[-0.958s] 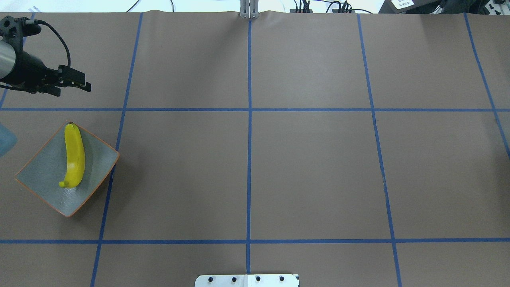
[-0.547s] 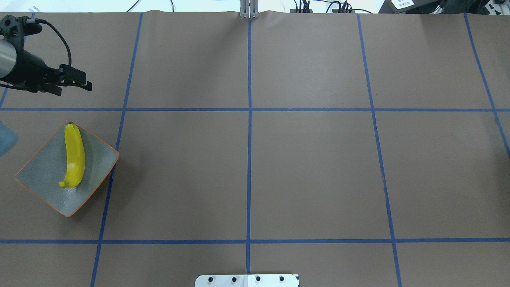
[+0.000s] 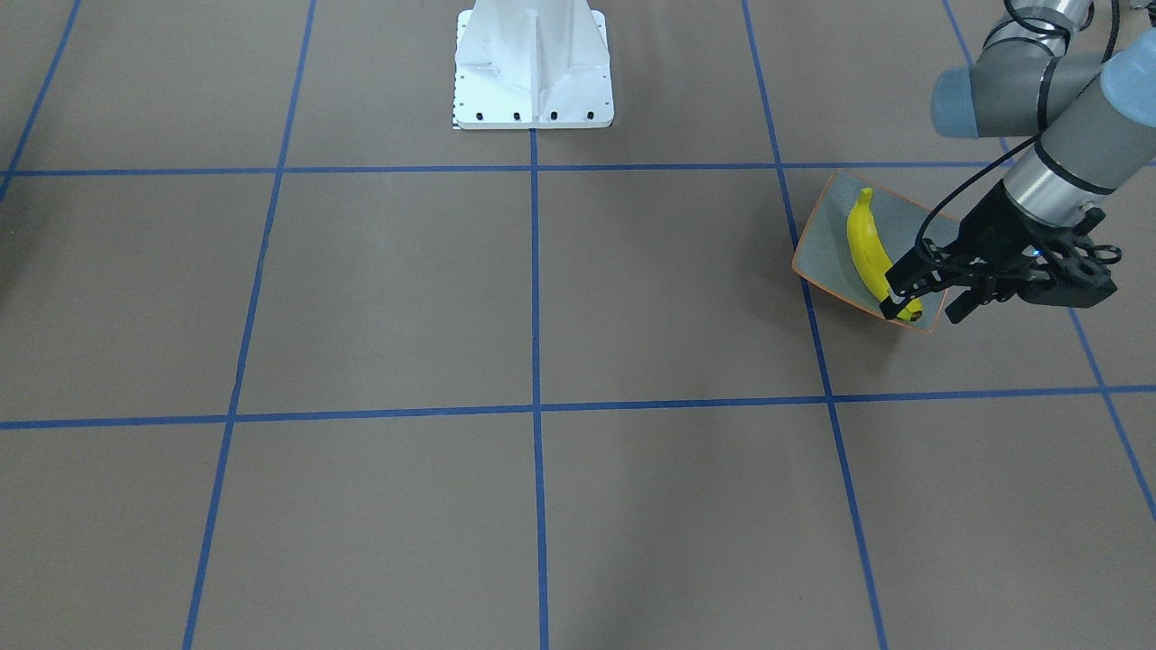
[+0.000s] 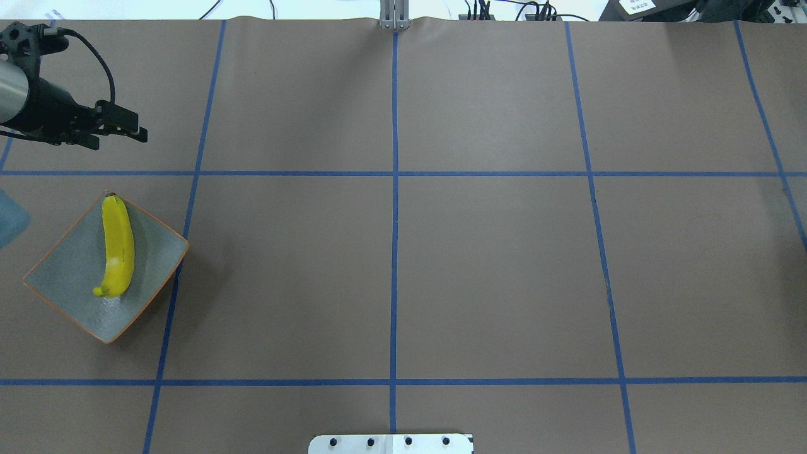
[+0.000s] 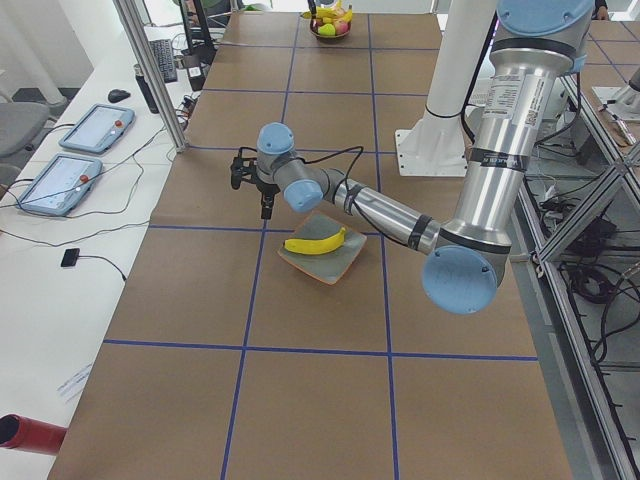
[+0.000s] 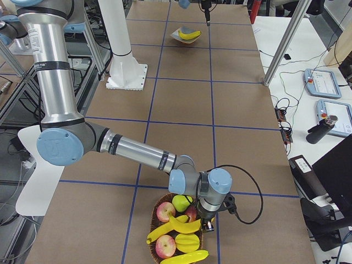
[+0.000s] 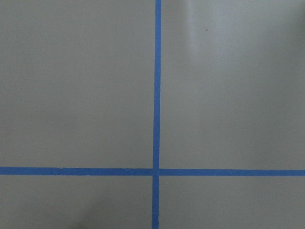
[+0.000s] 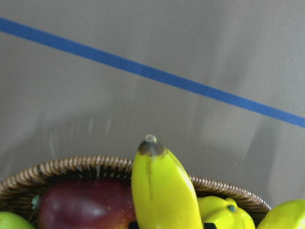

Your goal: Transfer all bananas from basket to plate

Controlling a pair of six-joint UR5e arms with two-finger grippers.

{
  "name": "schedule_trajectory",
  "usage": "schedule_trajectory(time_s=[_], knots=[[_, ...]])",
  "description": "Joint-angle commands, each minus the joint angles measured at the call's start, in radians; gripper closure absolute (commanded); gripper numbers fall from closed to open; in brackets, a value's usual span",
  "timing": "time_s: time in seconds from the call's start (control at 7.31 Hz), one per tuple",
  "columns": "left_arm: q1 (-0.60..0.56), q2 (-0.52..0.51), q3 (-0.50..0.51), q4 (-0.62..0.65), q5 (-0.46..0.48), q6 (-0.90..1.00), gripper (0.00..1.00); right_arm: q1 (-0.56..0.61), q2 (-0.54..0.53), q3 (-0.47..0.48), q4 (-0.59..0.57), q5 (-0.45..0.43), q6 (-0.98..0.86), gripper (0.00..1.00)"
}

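One yellow banana [image 4: 118, 246] lies on the square grey-green plate [image 4: 69, 277] with an orange rim at the table's left. My left gripper [image 4: 135, 133] hovers beyond the plate, open and holding nothing; the front-facing view shows it [image 3: 919, 310] with its fingers spread in front of the plate [image 3: 817, 244]. At the table's other end, my right gripper [image 6: 208, 219] is down at the rim of the wicker basket [image 6: 165, 201]; I cannot tell whether it is open or shut. A banana [image 8: 162, 191] fills the right wrist view's lower middle, rising over the basket rim [image 8: 71, 166]. More bananas [image 6: 184, 225] lie in the basket.
Red apples [image 6: 165, 212] and other yellow and green fruit share the basket. The white robot base [image 3: 533, 63] stands at the table's near-robot edge. Blue tape lines [image 7: 157, 171] cross the brown table cover. Tablets [image 5: 60, 183] and cables lie on a side bench.
My left gripper has drifted slightly farther from the plate, still open. The banana and plate have not moved.
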Motion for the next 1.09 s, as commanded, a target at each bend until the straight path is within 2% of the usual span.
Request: schedule_trajectory(time_s=[0.0,0.14,0.27,0.41,0.55,0.68,0.96], knots=[[0.001,-0.001,0.000,0.000,-0.001,0.000,0.00,0.053,0.006,0.044,-0.023,-0.001,-0.010,1.00],[-0.001,-0.001,0.000,0.000,-0.001,0.000,0.00,0.082,0.006,0.105,-0.106,-0.006,-0.014,1.00],[0.001,-0.001,0.000,0.000,-0.001,0.000,0.00,0.102,0.086,0.183,-0.287,-0.007,-0.016,1.00],[0.001,0.000,0.002,0.000,-0.001,0.000,0.00,0.110,0.213,0.193,-0.451,-0.004,-0.027,1.00],[0.001,0.000,0.008,-0.002,-0.003,0.000,0.00,0.082,0.256,0.193,-0.493,0.014,-0.022,1.00],[0.001,0.000,0.008,-0.003,-0.003,0.000,0.00,0.049,0.273,0.193,-0.494,0.078,-0.008,1.00],[0.001,-0.001,0.009,-0.009,-0.003,0.000,0.00,0.025,0.287,0.199,-0.487,0.310,0.042,1.00]])
